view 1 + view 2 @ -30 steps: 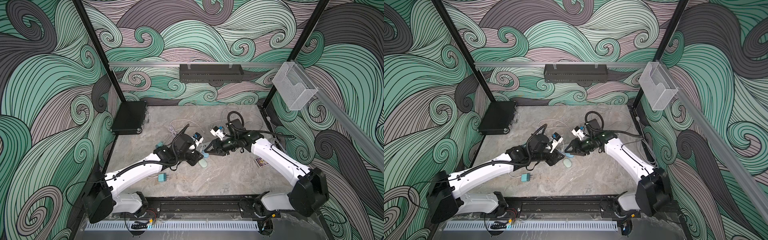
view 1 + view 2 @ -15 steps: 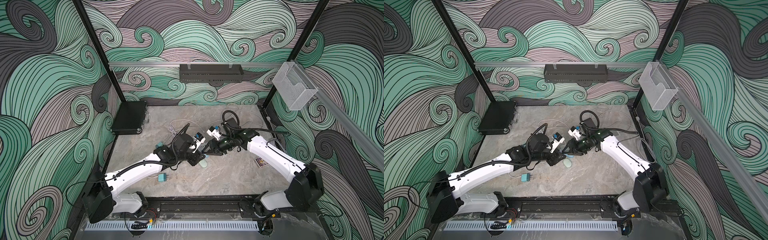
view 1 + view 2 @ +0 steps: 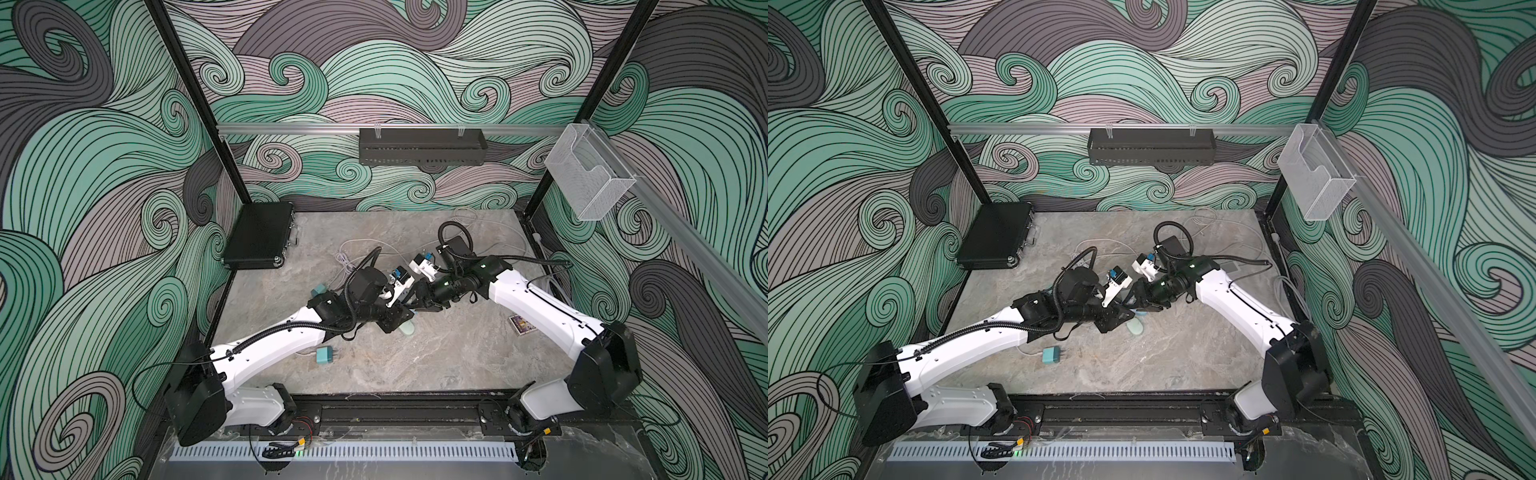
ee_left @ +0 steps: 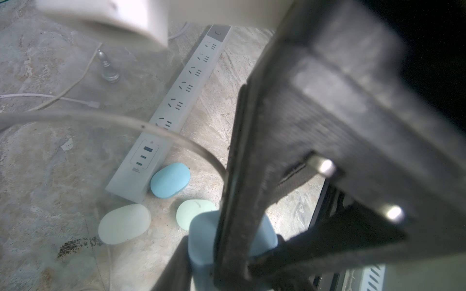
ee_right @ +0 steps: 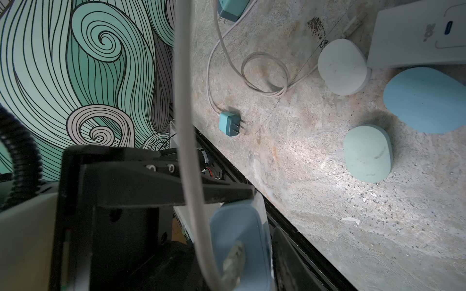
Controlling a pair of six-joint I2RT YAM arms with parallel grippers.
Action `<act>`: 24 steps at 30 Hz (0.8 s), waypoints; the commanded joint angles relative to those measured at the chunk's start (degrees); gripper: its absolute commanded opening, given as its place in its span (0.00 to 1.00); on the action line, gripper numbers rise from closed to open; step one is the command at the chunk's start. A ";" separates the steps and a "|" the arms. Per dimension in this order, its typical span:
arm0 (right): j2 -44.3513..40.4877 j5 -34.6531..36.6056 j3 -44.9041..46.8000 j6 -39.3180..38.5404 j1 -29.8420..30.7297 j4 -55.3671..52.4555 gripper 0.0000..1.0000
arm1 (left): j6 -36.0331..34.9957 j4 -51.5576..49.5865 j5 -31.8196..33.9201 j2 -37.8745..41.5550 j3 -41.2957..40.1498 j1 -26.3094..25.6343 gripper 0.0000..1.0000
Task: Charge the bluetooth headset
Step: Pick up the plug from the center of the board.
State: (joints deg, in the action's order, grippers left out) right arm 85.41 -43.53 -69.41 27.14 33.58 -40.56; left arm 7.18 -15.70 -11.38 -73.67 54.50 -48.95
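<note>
While the left jaws clamp the pale-blue headset case [image 4: 201,239] above the middle of the worktop [image 3: 457,353], the right jaws flank it, open or gripping I cannot tell, with a mint case [image 3: 409,329] at its 6 o'clock and a teal charger [image 3: 324,356] at 7.

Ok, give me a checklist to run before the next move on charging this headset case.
1. Left gripper clamps the blue case: ok.
2. Plug fully seated in the case: cannot tell.
3. Right gripper holding the cable: cannot tell.
4. USB ports on the power strip free: ok.
5. Teal adapter in the strip: not ok, it lies loose on the table.
</note>
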 commanded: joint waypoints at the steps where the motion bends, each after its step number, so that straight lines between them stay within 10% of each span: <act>1: 1.33 -0.11 -0.91 -1.15 0.77 -1.77 0.40 | -1.35 2.96 -0.34 -0.42 1.19 -0.44 0.19; 10: 2.70 0.24 -1.17 -2.75 1.11 -3.17 0.31 | -1.94 3.07 1.79 -0.62 1.49 -0.40 0.21; 16: 3.46 2.09 -2.51 -8.14 0.38 -3.46 0.15 | -0.94 1.30 4.38 -0.03 1.56 -0.25 0.59; 24: 7.49 5.71 -9.02 -25.37 -5.84 -4.97 0.06 | 2.09 -6.13 2.87 6.45 0.49 0.97 0.73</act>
State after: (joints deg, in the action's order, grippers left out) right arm 92.05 -40.12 -75.37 10.79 30.37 -44.42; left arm 7.22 -18.09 -8.16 -70.72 54.52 -48.71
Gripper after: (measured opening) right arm 0.304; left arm 0.728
